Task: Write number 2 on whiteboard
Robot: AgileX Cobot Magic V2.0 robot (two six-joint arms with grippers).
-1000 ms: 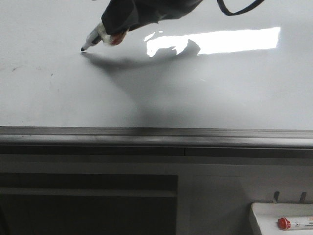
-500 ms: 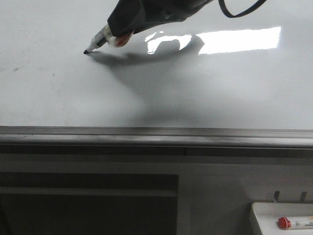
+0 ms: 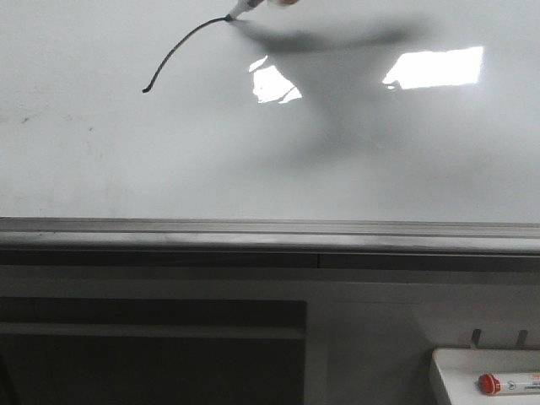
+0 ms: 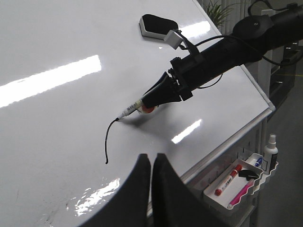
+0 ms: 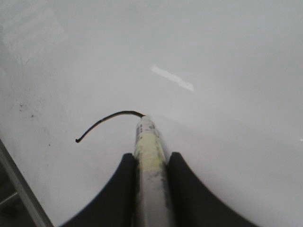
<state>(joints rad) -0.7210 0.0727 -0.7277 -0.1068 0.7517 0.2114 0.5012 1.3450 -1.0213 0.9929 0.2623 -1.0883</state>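
glossy whiteboard point(image 3: 278, 169); right gripper point(image 4: 158, 94) stretched low over it, clamped on marker point(image 5: 147, 156), tip touching curved stroke point(image 3: 173, 55) toward 11 o'clock; left gripper point(image 4: 151, 163) pressed closed, empty.

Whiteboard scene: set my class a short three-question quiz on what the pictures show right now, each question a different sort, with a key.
1. True or false: the marker tip touches the whiteboard at the end of the black stroke.
2. Which gripper holds the marker? A) left gripper B) right gripper C) neither
3. Fill in: the spare marker in the small tray has a ___ cap.

Key
1. True; the line ends at the tip.
2. B; the right fingers clamp the barrel, while the left gripper hangs shut and empty over the board.
3. Red.
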